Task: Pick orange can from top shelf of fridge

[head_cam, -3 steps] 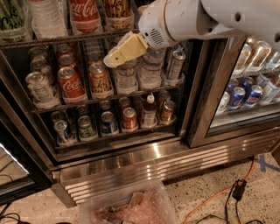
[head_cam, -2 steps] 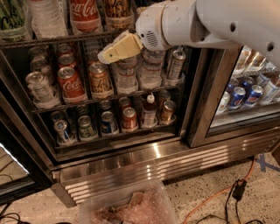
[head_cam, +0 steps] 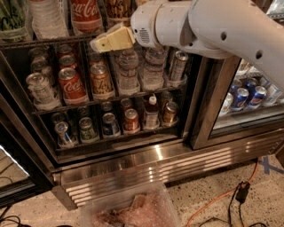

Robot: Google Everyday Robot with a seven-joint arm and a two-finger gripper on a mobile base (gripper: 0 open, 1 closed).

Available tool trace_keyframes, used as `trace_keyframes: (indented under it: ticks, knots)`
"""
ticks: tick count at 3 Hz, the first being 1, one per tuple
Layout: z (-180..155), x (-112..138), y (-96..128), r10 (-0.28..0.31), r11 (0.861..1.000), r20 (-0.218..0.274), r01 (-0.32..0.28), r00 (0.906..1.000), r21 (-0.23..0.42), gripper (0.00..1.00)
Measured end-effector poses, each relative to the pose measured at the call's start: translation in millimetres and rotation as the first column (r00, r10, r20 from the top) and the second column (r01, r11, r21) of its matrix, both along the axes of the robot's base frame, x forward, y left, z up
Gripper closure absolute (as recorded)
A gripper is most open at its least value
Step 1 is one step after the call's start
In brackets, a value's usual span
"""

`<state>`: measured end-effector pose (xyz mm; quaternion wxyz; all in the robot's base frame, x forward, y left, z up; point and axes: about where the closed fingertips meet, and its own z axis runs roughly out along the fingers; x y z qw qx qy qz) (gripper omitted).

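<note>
The orange can (head_cam: 119,8), orange-gold with black markings, stands on the top shelf (head_cam: 40,41) of the fridge (head_cam: 155,164), right of a red Coca-Cola can (head_cam: 86,14). Its upper part is cut off by the top of the view. My gripper (head_cam: 105,42), cream-coloured on a white arm, points left at the front edge of the top shelf. It sits just below the orange can and the Coca-Cola can and touches neither. It holds nothing that I can see.
The second shelf holds a red Coca-Cola can (head_cam: 71,84), a paler amber can (head_cam: 100,80) and water bottles (head_cam: 128,71). A right compartment behind glass holds blue cans (head_cam: 248,97). A clear plastic tub (head_cam: 133,210) and an orange cable (head_cam: 213,201) lie on the floor.
My gripper and arm have moved a little left at the front edge of the top shelf.
</note>
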<state>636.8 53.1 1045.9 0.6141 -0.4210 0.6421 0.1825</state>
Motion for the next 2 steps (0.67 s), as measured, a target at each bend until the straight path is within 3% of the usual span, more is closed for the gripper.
trace_keyframes:
  ticks: [2]
  knots:
    - [-2.5,21.1,11.9,0.0,0.999,0.029,-0.002,0.9996,0.042,0.0]
